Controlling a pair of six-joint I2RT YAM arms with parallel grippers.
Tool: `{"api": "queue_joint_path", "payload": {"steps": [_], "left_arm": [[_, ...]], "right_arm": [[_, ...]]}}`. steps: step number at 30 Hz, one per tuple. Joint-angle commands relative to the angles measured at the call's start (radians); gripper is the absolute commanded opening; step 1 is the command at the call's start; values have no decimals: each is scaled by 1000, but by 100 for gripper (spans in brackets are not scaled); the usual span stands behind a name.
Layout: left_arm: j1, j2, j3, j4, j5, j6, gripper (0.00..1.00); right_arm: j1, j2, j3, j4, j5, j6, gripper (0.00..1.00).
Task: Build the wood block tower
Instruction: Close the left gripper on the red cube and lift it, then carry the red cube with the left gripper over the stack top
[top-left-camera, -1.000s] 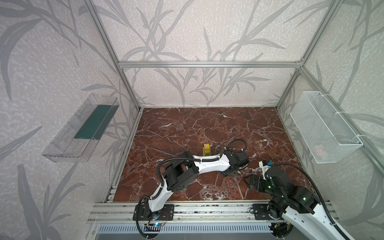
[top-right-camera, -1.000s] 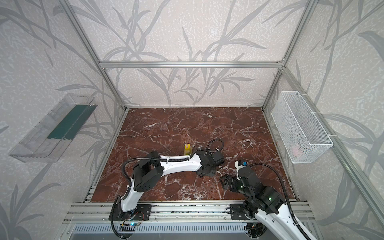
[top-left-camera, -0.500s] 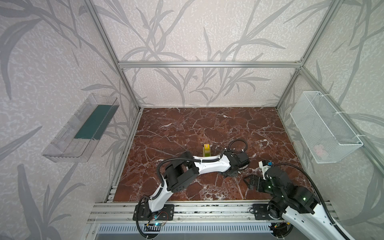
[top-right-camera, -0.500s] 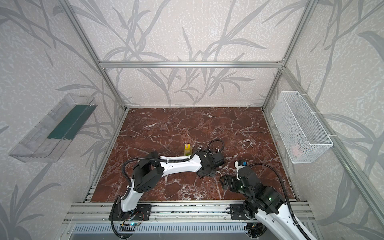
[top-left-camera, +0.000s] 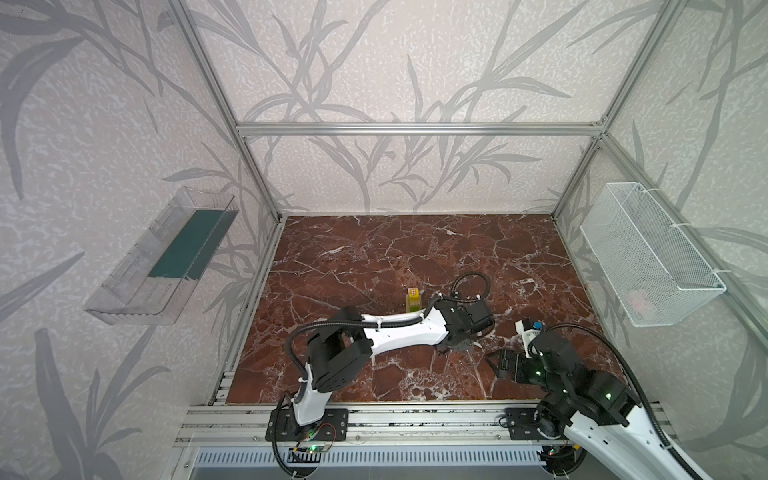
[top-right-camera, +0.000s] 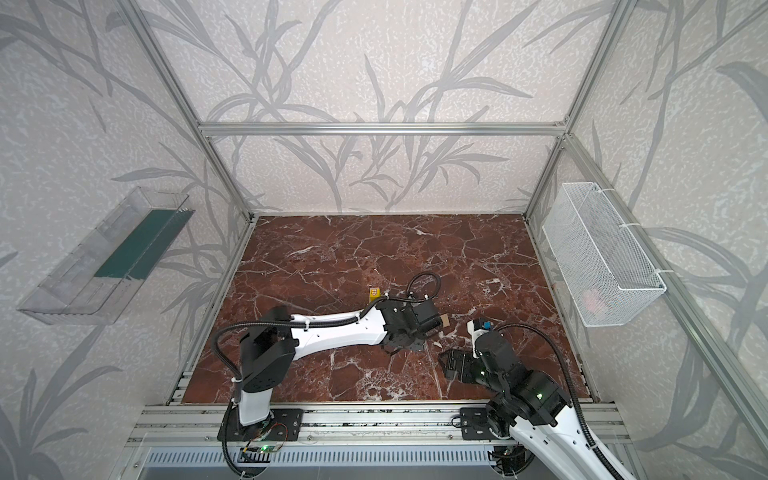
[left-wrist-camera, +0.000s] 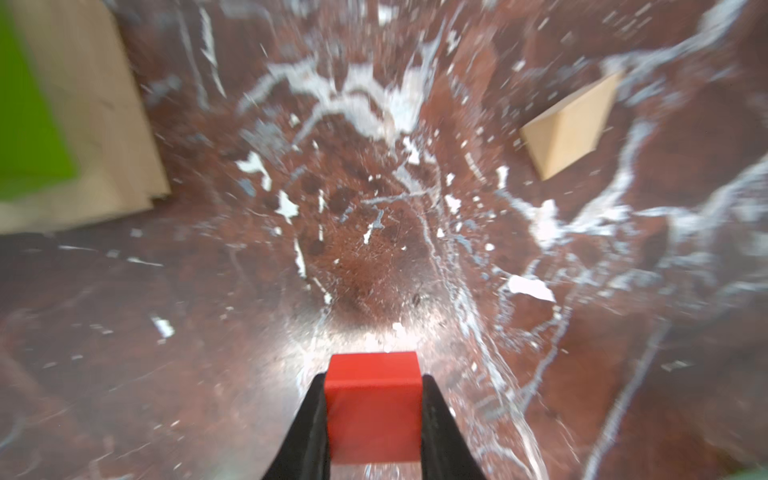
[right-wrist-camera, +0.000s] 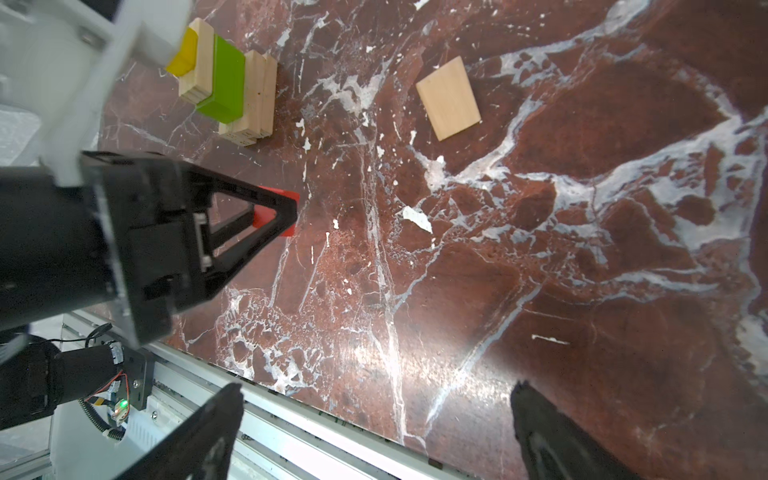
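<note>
The red cube (left-wrist-camera: 372, 411) is gripped by the left gripper (left-wrist-camera: 374, 376), with a black finger pressed against each of two opposite sides. It is held low over the red-brown marble tabletop (top-left-camera: 374, 257); whether it rests on the surface cannot be told. The tower (right-wrist-camera: 232, 83) is seen near the middle of the tabletop in both top views, just behind the left arm and apart from the held cube. It is made up of tan bars at the base, a green bar, another tan bar and a yellow cube on top (top-left-camera: 412, 293). A loose tan block (right-wrist-camera: 448, 98) is left lying flat, well apart from the tower. The right gripper (right-wrist-camera: 378, 386) is held wide open and empty above the front edge of the tabletop.
</note>
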Motion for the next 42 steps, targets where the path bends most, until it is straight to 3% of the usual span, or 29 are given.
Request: {"api": "queue_joint_path", "payload": {"steps": [1, 11, 20, 31, 35, 42], "left_arm": [[7, -90, -11, -69, -70, 31, 23], [48, -306, -56, -146, -188, 90, 22], [197, -375, -51, -165, -80, 130, 20], [302, -255, 40, -202, -61, 119, 20], [330, -187, 83, -220, -45, 85, 20], [372, -98, 134, -192, 5, 56, 20]], "right_arm": [[-3, 25, 55, 54, -19, -46, 99], [-4, 180, 130, 203, -46, -155, 99], [-2, 383, 87, 551, -148, -284, 99], [-4, 593, -77, 1011, -234, -425, 99], [-1, 606, -111, 1054, -237, -502, 99], [5, 596, -138, 1088, -201, -508, 99]]}}
